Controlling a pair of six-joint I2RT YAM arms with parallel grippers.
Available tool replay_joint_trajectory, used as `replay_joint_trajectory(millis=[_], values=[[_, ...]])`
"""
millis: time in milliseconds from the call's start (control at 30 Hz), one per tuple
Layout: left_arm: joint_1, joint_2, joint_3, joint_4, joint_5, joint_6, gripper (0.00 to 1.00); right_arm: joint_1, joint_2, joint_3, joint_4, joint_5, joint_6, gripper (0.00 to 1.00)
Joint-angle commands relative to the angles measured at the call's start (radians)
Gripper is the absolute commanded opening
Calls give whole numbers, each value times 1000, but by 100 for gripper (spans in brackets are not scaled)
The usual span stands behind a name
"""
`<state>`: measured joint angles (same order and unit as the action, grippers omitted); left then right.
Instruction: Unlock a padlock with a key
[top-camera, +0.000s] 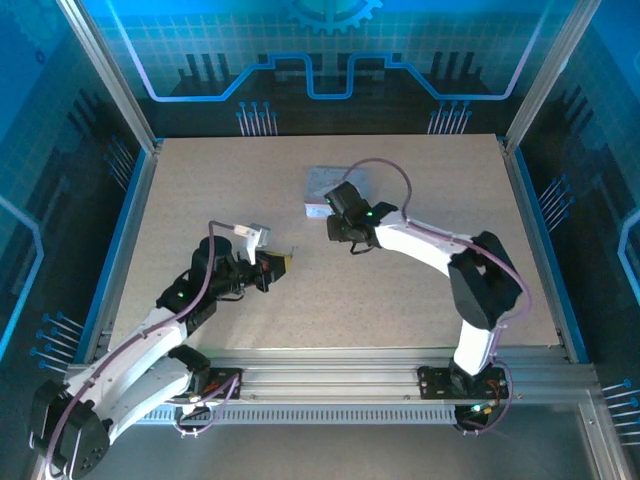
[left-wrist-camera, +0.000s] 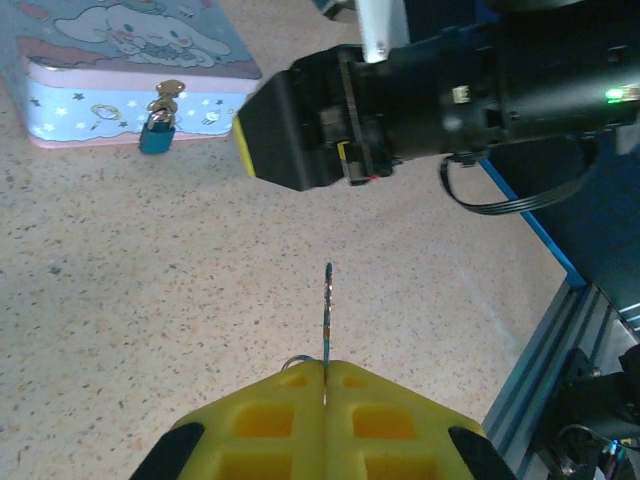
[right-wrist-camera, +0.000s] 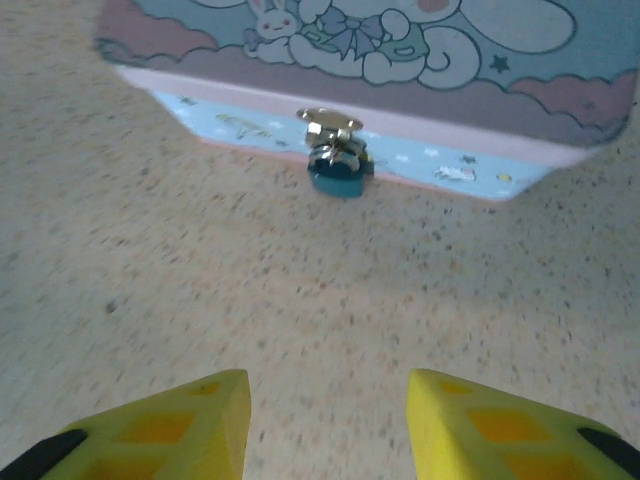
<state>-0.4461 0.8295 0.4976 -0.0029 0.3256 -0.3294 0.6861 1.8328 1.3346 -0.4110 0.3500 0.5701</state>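
Note:
The padlock (right-wrist-camera: 340, 175) is small and teal, hanging from the gold clasp on the front of a cartoon-printed tin (right-wrist-camera: 400, 60). It also shows in the left wrist view as the padlock (left-wrist-camera: 156, 135) at the tin's (left-wrist-camera: 120, 60) front wall. My right gripper (right-wrist-camera: 328, 420) is open with nothing between its yellow fingers, a short way in front of the padlock. My left gripper (left-wrist-camera: 325, 368) is shut on the key (left-wrist-camera: 327, 310), whose thin blade sticks out upright from the fingertips, well short of the padlock. From above, the left gripper (top-camera: 283, 261) sits left of the right gripper (top-camera: 328, 208).
The tin (top-camera: 325, 182) lies at the back centre of the speckled table (top-camera: 420, 290). The right arm's black wrist (left-wrist-camera: 400, 100) crosses the left wrist view close ahead of the key. Blue rails (top-camera: 535, 240) edge the table.

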Motion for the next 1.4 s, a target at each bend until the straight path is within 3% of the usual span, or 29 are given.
replay_joint_trajectory(millis=[0, 267, 600, 1367], values=[[15, -13, -20, -31, 18, 29, 0, 10, 89, 87, -10, 98, 20, 45], [31, 27, -39, 19, 27, 25, 0, 4, 235, 200, -2, 142, 41, 44], [52, 247, 73, 101, 37, 19, 0, -17, 332, 260, 0, 129, 87, 44], [90, 401, 130, 193, 109, 11, 0, -32, 397, 309, 30, 153, 122, 45]])
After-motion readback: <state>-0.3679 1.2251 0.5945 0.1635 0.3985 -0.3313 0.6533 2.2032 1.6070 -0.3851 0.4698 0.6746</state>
